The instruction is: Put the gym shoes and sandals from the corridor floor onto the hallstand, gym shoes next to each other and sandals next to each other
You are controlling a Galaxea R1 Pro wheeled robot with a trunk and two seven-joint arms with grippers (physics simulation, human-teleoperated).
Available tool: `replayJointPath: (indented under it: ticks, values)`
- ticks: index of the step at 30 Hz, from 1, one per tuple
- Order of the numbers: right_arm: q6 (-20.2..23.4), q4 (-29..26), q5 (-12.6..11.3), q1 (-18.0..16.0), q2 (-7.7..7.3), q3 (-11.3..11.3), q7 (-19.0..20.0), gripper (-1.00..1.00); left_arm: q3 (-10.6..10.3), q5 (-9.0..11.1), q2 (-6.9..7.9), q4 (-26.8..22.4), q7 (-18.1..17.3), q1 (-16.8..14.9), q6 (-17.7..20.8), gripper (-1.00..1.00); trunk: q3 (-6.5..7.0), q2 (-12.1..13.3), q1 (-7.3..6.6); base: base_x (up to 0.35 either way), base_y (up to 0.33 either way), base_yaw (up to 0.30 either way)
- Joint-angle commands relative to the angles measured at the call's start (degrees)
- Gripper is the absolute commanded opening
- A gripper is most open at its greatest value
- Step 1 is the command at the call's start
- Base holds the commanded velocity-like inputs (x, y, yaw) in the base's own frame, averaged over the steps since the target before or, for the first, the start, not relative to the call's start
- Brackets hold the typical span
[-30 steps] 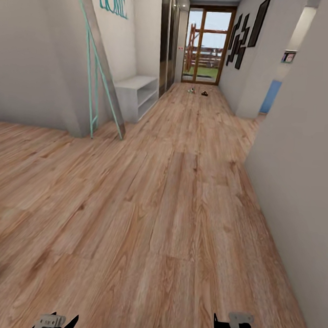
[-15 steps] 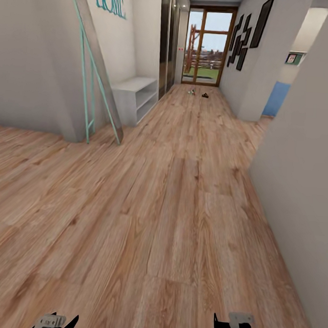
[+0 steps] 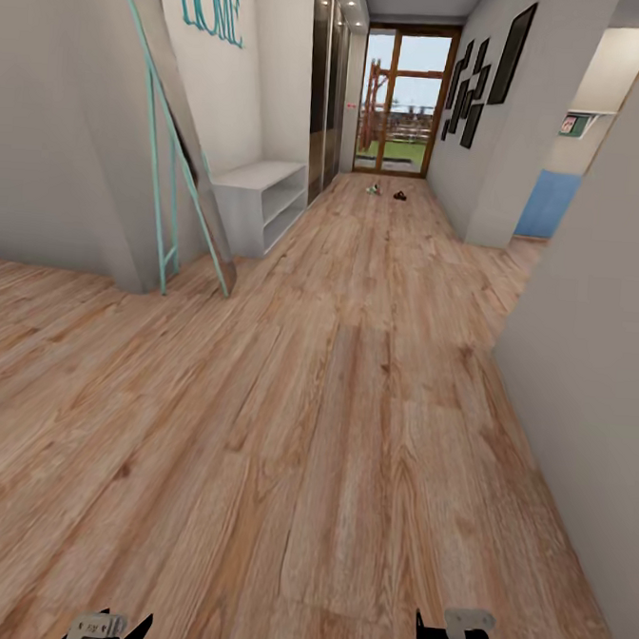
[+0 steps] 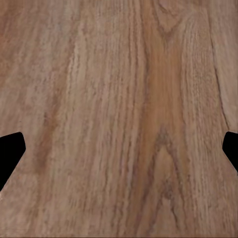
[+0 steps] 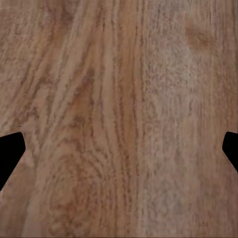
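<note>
Far down the corridor floor (image 3: 353,379), near the glass door, lie small shapes: a pale gym shoe (image 3: 372,188) and a dark sandal (image 3: 400,195), too small to tell apart further. The pale grey hallstand (image 3: 261,196) stands against the left wall, its broad low top bare. My left gripper (image 4: 119,153) is open over bare planks, its black fingertips (image 4: 10,153) spread wide. My right gripper (image 5: 119,153) is open the same way, with nothing between its fingertips (image 5: 10,153). Both arm ends peek in at the head view's lower edge.
A teal-framed leaning mirror (image 3: 174,157) stands at the left wall corner before the hallstand. A grey wall (image 3: 593,358) closes in on the right, with a side opening (image 3: 547,207) beyond it. The glass door (image 3: 401,101) ends the corridor.
The whole view has shifted as the robot rolls forward along the corridor; the mirror, hallstand and right wall appear nearer. The arms hold the same pose.
</note>
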Motion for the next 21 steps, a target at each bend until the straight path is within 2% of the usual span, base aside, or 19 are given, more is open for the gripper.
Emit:
replayJointPath:
  ticks: [1,14,21]
  values:
    - [-0.2,0.1,0.6,0.0,0.01,-0.5,-0.2,1.0,0.5,-0.6,-0.04,0.0,-0.3,-0.1,-0.3,1.0,0.05,0.0,0.03,0.338,0.0,0.0]
    - [-0.1,0.1,0.6,0.0,0.01,-0.5,-0.2,1.0,0.5,-0.6,-0.06,0.0,-0.2,-0.1,-0.3,1.0,1.2,0.0,0.03,0.338,0.0,0.0]
    - [-0.1,0.1,0.6,0.0,0.01,-0.5,-0.2,1.0,0.5,-0.5,-0.06,0.0,-0.2,-0.1,-0.3,1.0,1.31,0.0,0.03,0.338,0.0,0.0]
